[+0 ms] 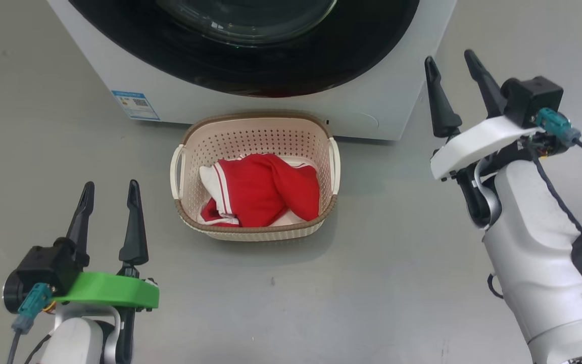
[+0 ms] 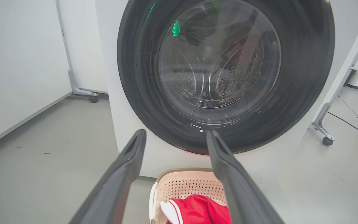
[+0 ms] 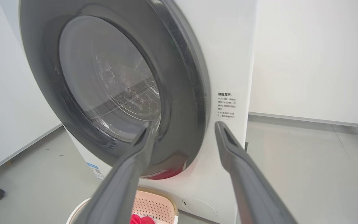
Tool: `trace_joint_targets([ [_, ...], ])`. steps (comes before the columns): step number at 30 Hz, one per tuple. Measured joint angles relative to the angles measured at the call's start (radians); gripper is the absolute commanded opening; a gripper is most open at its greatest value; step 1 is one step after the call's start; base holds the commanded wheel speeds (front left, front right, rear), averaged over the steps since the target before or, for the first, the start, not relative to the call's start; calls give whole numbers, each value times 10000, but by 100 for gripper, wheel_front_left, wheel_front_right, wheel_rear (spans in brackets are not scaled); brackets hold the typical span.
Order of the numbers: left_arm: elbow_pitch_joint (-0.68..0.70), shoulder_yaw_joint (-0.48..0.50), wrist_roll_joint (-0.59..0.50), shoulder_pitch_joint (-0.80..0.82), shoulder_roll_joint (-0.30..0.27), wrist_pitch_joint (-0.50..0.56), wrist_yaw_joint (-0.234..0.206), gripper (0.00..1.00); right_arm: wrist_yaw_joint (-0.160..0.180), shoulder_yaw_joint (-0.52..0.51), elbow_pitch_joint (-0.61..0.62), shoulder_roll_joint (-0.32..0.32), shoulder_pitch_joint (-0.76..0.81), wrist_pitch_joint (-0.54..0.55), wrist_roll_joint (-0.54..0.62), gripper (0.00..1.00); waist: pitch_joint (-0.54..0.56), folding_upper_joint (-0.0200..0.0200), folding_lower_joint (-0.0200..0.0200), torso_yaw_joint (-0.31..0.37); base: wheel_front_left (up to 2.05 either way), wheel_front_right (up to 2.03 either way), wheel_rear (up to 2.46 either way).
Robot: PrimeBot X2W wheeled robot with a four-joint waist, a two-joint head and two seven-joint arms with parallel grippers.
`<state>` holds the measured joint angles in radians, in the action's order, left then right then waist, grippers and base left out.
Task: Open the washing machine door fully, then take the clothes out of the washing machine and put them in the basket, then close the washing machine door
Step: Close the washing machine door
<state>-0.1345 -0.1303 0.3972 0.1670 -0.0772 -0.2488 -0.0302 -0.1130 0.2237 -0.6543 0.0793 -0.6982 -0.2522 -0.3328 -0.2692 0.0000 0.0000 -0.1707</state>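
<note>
Clothes (image 1: 263,189), red with white stripe trim, lie crumpled in the cream basket (image 1: 255,136); left hand (image 1: 111,183) and right hand (image 1: 448,55) gape wide, empty.

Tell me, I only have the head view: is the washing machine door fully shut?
Observer: The right wrist view shows the washing machine door lying flat against the washing machine, no gap visible.
Operator: Anything left in the drum?
Observer: Through the glass in the left wrist view I see a bare-looking perforated drum; reflections hide part.
Operator: Obstacles beside it?
Observer: A castored frame leg stands on the floor beside it.
</note>
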Motion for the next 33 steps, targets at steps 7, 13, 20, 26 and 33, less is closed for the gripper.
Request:
trace_joint_targets([
  [7,-194,-38,-2,-481,-56,104,0,100,2,-36,679,-111,1192,0,-15,100,510,0,0,514,0,0,0],
  [13,-228,-205,-2,-755,-52,203,0,100,13,-56,1162,-159,2258,0,-31,100,967,0,0,880,0,0,0],
  [20,-234,-276,-2,-1184,-50,291,-10,100,44,4,1616,-190,3486,0,-36,100,1445,0,0,1209,0,0,0],
  [26,-230,-284,-2,-1521,-54,449,-38,100,240,4,2056,-211,4266,0,-192,100,1800,0,0,1428,0,0,0],
  [33,-165,-328,-2,-1844,-61,602,-134,100,441,-21,2550,-234,4986,0,-247,100,2110,0,0,1592,0,0,0],
])
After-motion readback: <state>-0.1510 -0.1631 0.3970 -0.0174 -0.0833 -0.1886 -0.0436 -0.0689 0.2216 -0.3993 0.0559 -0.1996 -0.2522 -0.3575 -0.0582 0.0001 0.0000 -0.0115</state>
